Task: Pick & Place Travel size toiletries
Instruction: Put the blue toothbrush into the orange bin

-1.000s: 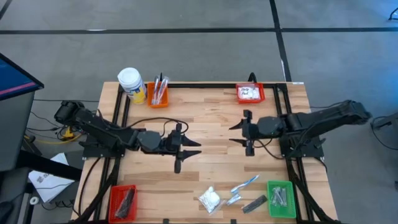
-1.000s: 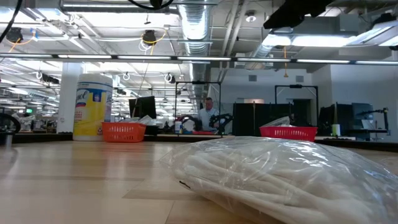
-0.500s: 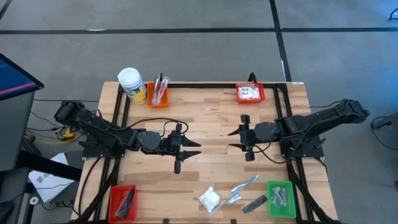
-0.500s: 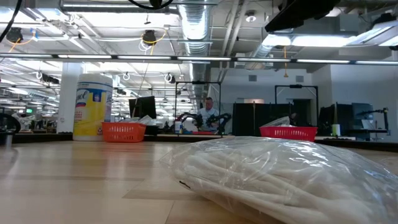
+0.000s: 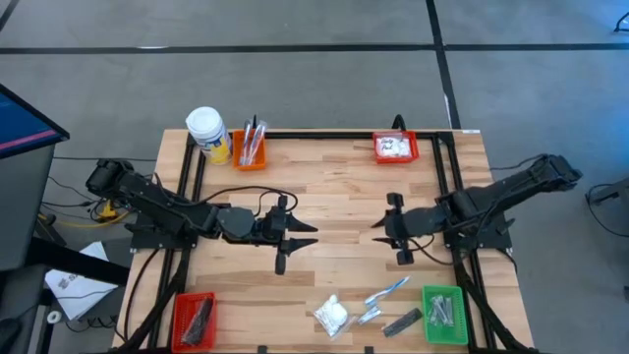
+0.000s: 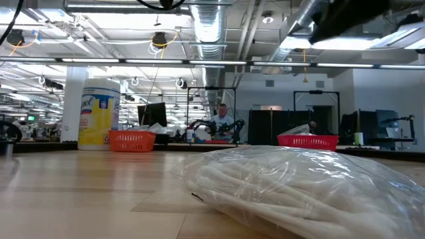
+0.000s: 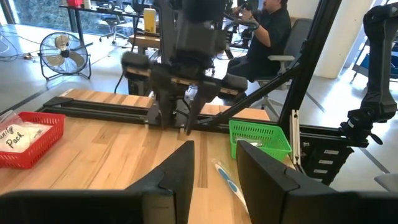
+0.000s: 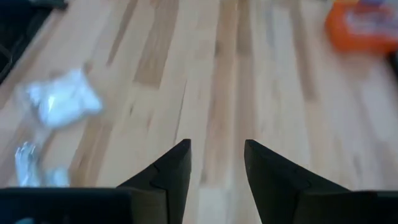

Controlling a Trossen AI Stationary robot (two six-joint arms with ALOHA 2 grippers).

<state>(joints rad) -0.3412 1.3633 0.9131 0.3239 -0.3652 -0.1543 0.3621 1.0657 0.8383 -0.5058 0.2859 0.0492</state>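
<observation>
My right claw [image 5: 384, 228] has swung toward the counter's [image 5: 334, 197] near edge, fingers parted, empty; the white packet [image 5: 331, 314] lies beyond it, probably nearer than my parted left claw [image 5: 304, 239].

A white-capped yellow jar [image 5: 207, 135] stands beside an orange bin [image 5: 250, 149]; a green bin [image 5: 444, 315] sits at another corner.

"Pack" handwritten on packet [image 7: 18, 134] in red bin [image 7: 37, 144].
</observation>
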